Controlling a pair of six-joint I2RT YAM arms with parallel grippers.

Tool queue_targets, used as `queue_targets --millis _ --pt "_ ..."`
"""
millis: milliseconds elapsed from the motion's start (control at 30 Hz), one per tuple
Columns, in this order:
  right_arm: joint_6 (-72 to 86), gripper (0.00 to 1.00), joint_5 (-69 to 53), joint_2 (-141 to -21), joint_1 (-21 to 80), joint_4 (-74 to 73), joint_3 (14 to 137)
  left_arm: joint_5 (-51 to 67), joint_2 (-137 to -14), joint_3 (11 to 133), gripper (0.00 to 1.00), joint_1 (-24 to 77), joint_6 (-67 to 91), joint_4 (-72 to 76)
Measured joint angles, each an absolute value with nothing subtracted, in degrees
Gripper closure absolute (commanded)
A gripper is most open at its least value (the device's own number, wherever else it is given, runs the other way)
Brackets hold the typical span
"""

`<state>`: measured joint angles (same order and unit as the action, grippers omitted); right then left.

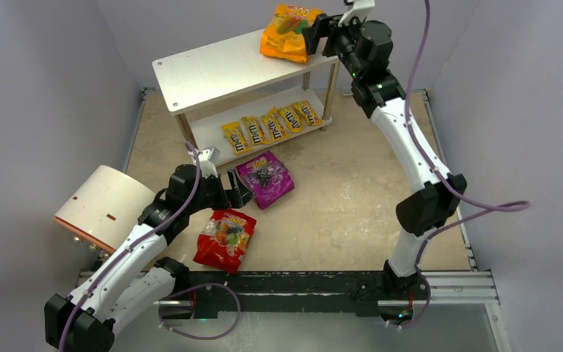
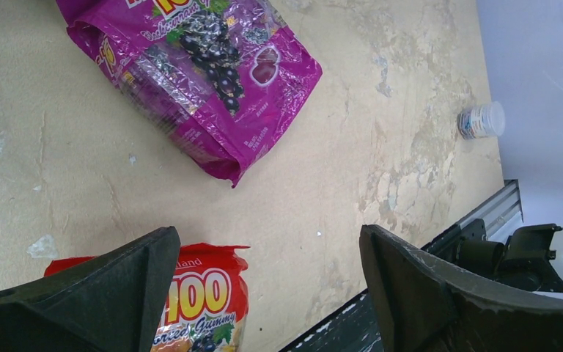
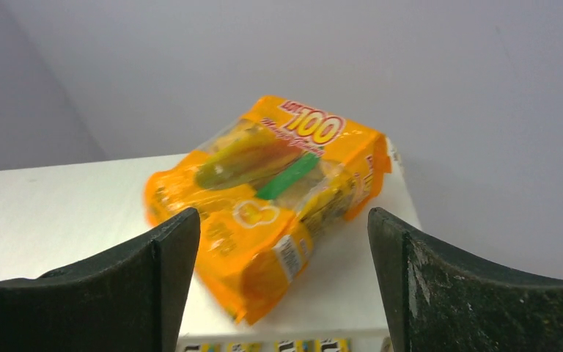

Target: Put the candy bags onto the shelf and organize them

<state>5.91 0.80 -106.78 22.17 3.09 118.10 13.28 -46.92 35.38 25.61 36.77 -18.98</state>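
The orange candy bag (image 1: 286, 34) lies at the right end of the shelf's top board (image 1: 212, 67). My right gripper (image 1: 315, 33) hovers just to its right, open; in the right wrist view the orange bag (image 3: 264, 194) lies on the white board (image 3: 66, 213) in front of my open gripper (image 3: 280, 214), not gripped. Several yellow packets (image 1: 271, 123) lie in a row on the lower board. The purple bag (image 1: 265, 178) and the red bag (image 1: 225, 239) lie on the table. My left gripper (image 1: 240, 189) hangs open between them, above bare table (image 2: 271, 242), with the purple bag (image 2: 198, 73) ahead and the red bag (image 2: 205, 301) at its left finger.
A cream cylinder with an orange rim (image 1: 102, 207) lies on its side at the left, beside my left arm. A small lidded jar (image 2: 481, 120) sits near the right wall. A black rail (image 1: 300, 282) runs along the near table edge. Grey walls surround the table.
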Motion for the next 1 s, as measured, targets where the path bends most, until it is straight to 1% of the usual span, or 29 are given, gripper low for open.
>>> queue_targets --millis 133,267,333,400,533,667,700,733,867,933,1000 --pt "9.65 0.21 -3.88 -100.92 22.24 3.07 113.34 13.32 -46.92 35.38 0.02 25.61 36.77 -18.98" --pt "11.4 0.28 -6.76 -99.66 22.52 1.98 112.88 13.34 -46.92 35.38 0.02 25.61 36.77 -18.98" --pt "11.7 0.32 -7.22 -100.27 22.72 0.32 112.88 13.34 -46.92 35.38 0.02 25.61 36.77 -18.98" --pt "11.97 0.39 -7.42 -101.47 22.81 -1.28 112.88 13.34 -46.89 35.38 0.02 25.61 36.77 -18.98" --pt "12.08 0.47 -7.75 -105.03 22.83 -4.16 113.1 13.32 -46.87 35.38 0.02 25.61 36.77 -18.98" --pt "12.05 0.49 -8.67 -109.34 22.83 -4.95 115.02 13.3 -46.87 35.38 0.02 25.61 36.77 -18.98" --pt "12.05 0.51 -8.67 -109.56 22.83 -5.04 115.39 13.3 -46.87 35.38 0.02 25.61 36.77 -18.98" --pt "12.05 0.56 -8.64 -109.56 22.83 -5.1 115.42 13.3 -46.87 35.38 0.02 25.61 36.77 -18.98" --pt "12.05 0.86 -8.62 -109.56 22.83 -5.13 115.5 13.28 -46.87 35.38 0.02 25.61 36.77 -18.98" --pt "12.43 1.0 -8.67 -109.56 22.83 -4.89 115.5 13.28 -46.89 35.38 0.02 25.61 36.77 -18.98" --pt "12.71 1.0 -9.1 -109.54 22.83 -4.71 115.5 13.28 -46.92 35.38 0.02 25.61 36.77 -18.98"
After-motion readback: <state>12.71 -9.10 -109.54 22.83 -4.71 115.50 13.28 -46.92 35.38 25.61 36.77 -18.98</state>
